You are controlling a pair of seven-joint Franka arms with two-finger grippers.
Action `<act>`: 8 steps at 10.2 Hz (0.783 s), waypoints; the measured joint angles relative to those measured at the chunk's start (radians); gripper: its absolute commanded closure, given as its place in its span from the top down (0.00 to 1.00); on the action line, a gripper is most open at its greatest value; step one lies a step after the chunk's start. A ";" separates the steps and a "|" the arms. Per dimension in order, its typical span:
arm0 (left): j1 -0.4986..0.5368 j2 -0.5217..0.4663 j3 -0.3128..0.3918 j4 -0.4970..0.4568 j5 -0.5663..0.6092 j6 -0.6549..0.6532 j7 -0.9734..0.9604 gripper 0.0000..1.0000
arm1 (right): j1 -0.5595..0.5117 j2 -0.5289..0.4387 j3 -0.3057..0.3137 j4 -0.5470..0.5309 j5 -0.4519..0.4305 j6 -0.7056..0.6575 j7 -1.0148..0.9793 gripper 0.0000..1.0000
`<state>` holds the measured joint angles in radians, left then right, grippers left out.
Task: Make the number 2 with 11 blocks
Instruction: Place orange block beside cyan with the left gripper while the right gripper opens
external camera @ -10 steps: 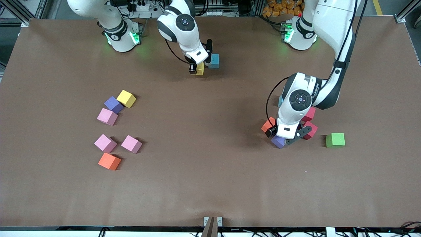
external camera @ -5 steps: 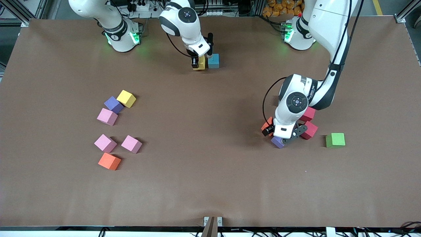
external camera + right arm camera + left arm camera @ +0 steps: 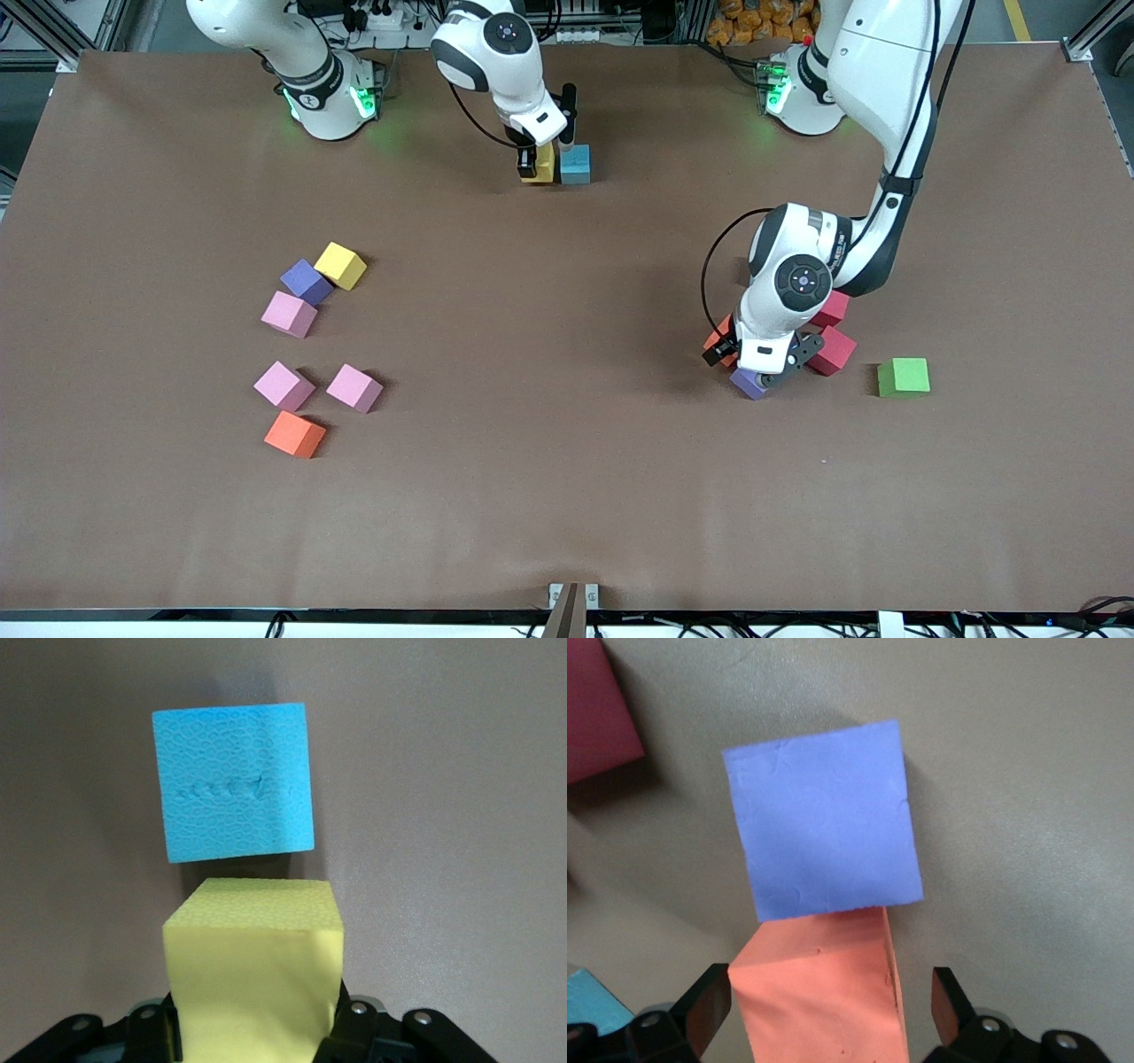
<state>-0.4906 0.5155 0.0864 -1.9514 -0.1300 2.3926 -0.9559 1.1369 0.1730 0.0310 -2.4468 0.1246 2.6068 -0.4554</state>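
Observation:
My right gripper (image 3: 540,165) (image 3: 255,1028) is shut on a yellow block (image 3: 543,163) (image 3: 254,974), held right beside a light blue block (image 3: 576,164) (image 3: 232,782) near the robots' bases. My left gripper (image 3: 760,370) (image 3: 828,1010) is open, its fingers (image 3: 709,1010) straddling an orange block (image 3: 716,337) (image 3: 819,992) with a gap on each side. A purple block (image 3: 749,384) (image 3: 824,819) touches that orange one. Two red blocks (image 3: 833,350) (image 3: 594,709) lie beside the left hand. A light blue block (image 3: 589,1010) shows at the edge of the left wrist view.
Toward the right arm's end lie a yellow block (image 3: 340,265), a purple block (image 3: 306,282), three pink blocks (image 3: 289,314) and an orange block (image 3: 295,434). A green cube (image 3: 904,377) sits alone toward the left arm's end.
My right gripper has carried the yellow block toward the robots' bases until it stands level with the light blue block. The left hand has shifted slightly over the orange and purple blocks.

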 measured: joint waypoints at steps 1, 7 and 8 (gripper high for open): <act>-0.001 0.002 0.000 0.000 -0.018 0.000 -0.003 0.92 | 0.000 0.003 0.000 0.000 0.000 0.003 0.000 0.00; -0.005 -0.009 -0.009 -0.006 -0.025 -0.012 -0.108 0.21 | 0.041 0.031 -0.013 0.002 0.000 0.019 0.016 0.00; -0.009 -0.029 -0.013 -0.005 -0.026 -0.041 -0.165 0.21 | 0.054 0.035 -0.020 0.003 0.000 0.027 0.022 0.00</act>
<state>-0.4996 0.4865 0.0732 -1.9565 -0.1557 2.3513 -1.1213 1.1908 0.2084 0.0112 -2.4434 0.1246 2.6339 -0.4339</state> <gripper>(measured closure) 0.379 0.427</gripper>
